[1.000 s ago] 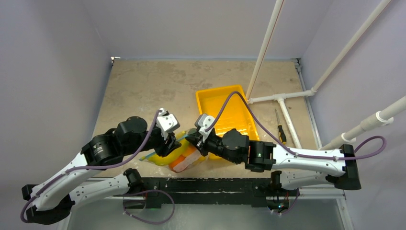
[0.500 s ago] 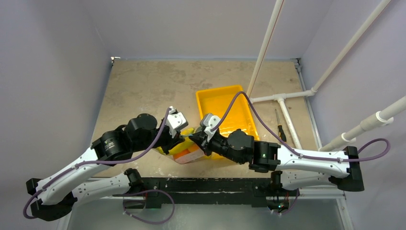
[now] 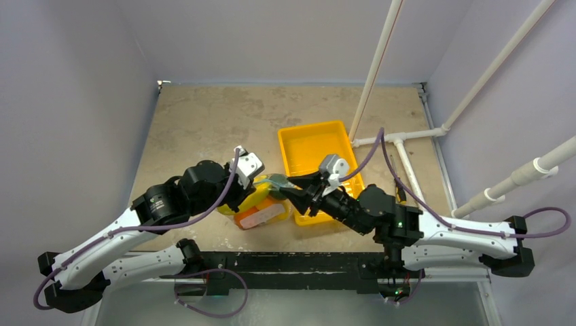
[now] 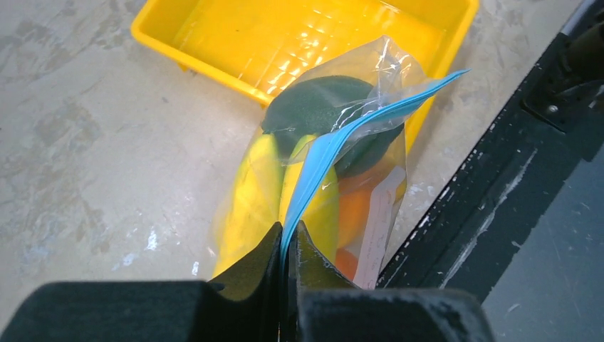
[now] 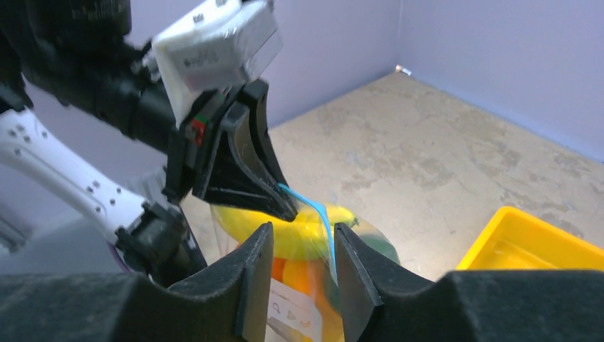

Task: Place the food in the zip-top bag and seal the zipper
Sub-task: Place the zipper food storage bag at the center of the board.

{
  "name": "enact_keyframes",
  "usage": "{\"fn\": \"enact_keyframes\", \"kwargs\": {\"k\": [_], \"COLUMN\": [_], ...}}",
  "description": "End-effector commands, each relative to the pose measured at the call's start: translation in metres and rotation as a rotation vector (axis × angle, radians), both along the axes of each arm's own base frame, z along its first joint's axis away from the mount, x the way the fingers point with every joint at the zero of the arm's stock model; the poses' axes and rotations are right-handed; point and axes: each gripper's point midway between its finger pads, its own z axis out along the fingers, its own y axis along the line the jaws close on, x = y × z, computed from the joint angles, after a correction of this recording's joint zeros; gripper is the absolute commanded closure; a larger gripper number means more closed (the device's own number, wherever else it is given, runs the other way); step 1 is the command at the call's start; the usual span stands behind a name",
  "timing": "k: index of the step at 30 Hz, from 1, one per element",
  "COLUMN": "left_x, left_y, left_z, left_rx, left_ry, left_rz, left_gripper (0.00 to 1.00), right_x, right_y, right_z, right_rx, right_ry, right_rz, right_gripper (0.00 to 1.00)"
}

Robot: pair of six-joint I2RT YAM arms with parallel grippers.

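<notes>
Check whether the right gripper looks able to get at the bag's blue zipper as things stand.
Probably yes: the right gripper is open, the zipper runs into the gap between its fingers, nothing between. The left gripper, shut on the strip's end, holds it up.

No wording can be read anywhere: the white label panel (image 4: 377,214) on the clear floppy plastic bag (image 4: 395,160) carries only blurred marks.

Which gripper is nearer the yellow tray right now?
Right. The right gripper hangs over the near-left corner of the yellow tray, open around the zipper. The left gripper is just off the tray's left edge, shut on the zipper.
</notes>
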Motion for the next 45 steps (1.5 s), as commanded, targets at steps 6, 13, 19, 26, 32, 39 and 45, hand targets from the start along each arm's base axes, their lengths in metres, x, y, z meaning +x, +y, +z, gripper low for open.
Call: {"fn": "enact_keyframes", "kwargs": {"k": [6,13,19,26,32,39,45], "left_x": [0.033,0.058,0.079,0.091,0.105,0.16,0.193], "left_y": [0.02,0.048,0.082,0.115,0.109,0.129,0.166], "left_z": [0.061,0.084,0.111,0.14,0.152,0.132,0.095], "left_rx": [-0.112,-0.108,-0.104,-0.066,-0.008,0.059,0.165], "left_ry": [-0.178,-0.284,-0.405,-0.544,-0.598,-0.552,-0.508], "left_rz": [0.211,0.415,0.646,0.857,0.905,0.963,1.087], "left_gripper": [1.0,1.0,1.0,1.0,1.0,1.0,1.0], "right_x": [0.017,0.024,0.028,0.029,0.035,0.028,0.022], "right_y": [-0.04,-0.052,-0.054,-0.049,-0.049,-0.041,-0.035], "right_z": [0.025,0.018,0.01,0.002,-0.001,0.007,0.002], "right_rx": [0.146,0.16,0.154,0.171,0.19,0.234,0.239], "right_ry": [0.017,0.025,0.033,0.062,0.08,0.087,0.089], "right_rz": [-0.158,-0.218,-0.253,-0.258,-0.303,-0.241,-0.194], "right_gripper": [0.44,0.37,0.32,0.3,0.26,0.26,0.25]}}
